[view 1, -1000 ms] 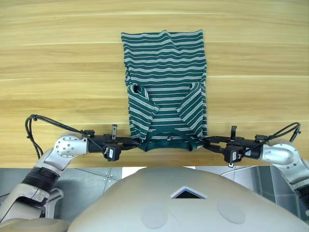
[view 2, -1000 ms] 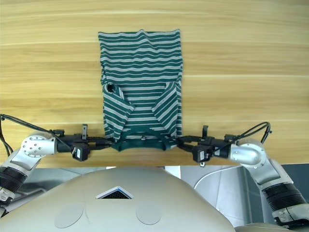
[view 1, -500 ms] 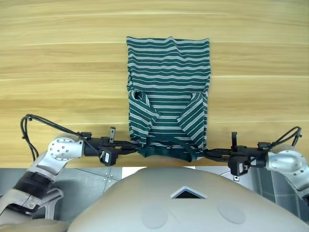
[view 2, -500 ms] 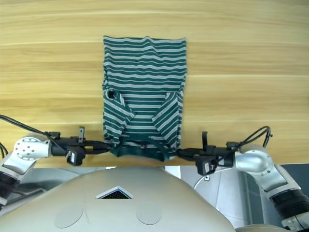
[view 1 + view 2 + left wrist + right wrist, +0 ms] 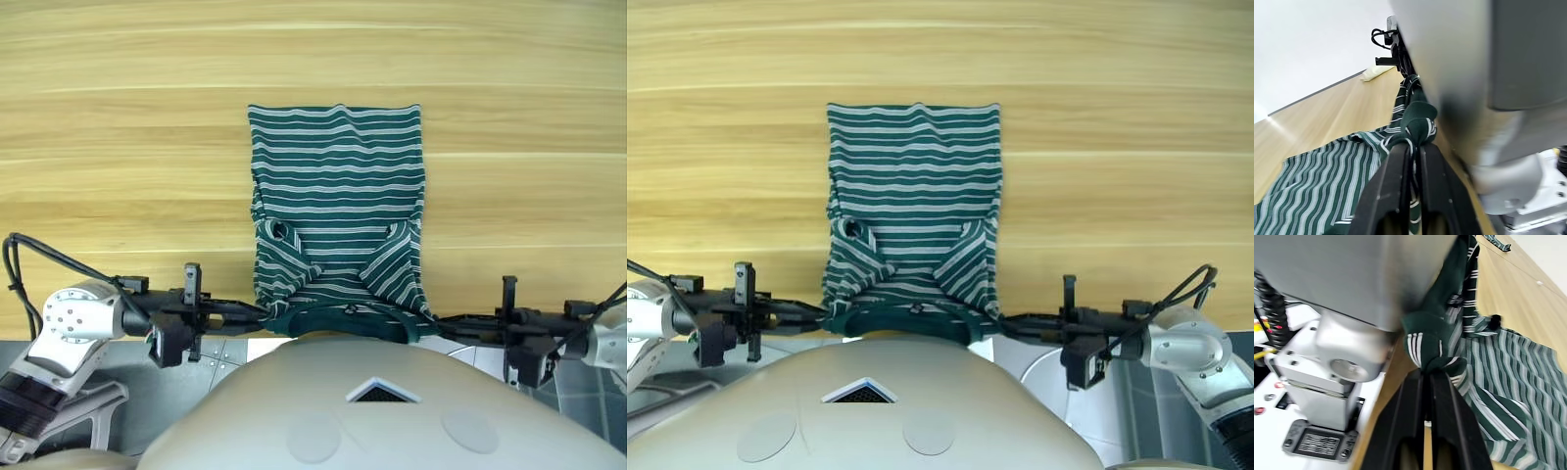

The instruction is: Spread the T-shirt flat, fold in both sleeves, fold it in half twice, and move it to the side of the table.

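The green, white-striped T-shirt (image 5: 336, 206) lies lengthwise on the bench (image 5: 118, 117), hem at the far end and both sleeves folded in across the chest. Its collar end reaches the near edge of the bench. The left claw (image 5: 263, 311) is closed on the left shoulder corner, and the right claw (image 5: 431, 320) is closed on the right one. Both wrist views show bunched cloth pinched between the fingers. The bench is light wood, and grey floor tiles (image 5: 227, 349) show below its near edge.

Broad wooden table (image 5: 118, 147) surface flanks the T-shirt (image 5: 338, 196) on both sides.
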Controlling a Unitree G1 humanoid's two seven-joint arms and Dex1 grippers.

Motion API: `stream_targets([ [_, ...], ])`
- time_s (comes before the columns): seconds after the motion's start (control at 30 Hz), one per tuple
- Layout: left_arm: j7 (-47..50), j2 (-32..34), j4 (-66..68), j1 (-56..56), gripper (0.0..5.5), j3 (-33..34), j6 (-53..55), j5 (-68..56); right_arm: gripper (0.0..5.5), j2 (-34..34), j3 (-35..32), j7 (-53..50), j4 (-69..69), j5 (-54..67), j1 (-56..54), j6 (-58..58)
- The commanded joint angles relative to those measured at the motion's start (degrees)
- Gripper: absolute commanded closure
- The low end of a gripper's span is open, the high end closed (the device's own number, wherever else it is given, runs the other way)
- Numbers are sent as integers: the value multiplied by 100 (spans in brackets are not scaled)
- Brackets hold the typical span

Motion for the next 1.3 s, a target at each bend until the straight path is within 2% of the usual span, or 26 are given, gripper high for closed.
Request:
stream_targets([
  [0.03,177,-477,285,-434,540,148,334,310,550,321,-274,-311,-224,204,-504,517],
  [0.3,390,-1246,420,-1214,540,451,772,292,550,1009,-476,-591,-443,319,-1525,1281],
  [0.53,861,-2054,1325,-2035,540,821,1155,676,550,1822,-416,-1083,-2,-735,-2515,2086],
  [0.97,1753,-3158,4225,-4217,540,966,1094,2181,550,2949,-154,-2002,1749,-2389,-4306,2808],
  [1.3,2484,-3682,6817,-5994,540,1111,737,2842,550,3558,77,-2587,3849,-2976,-5733,2804],
])
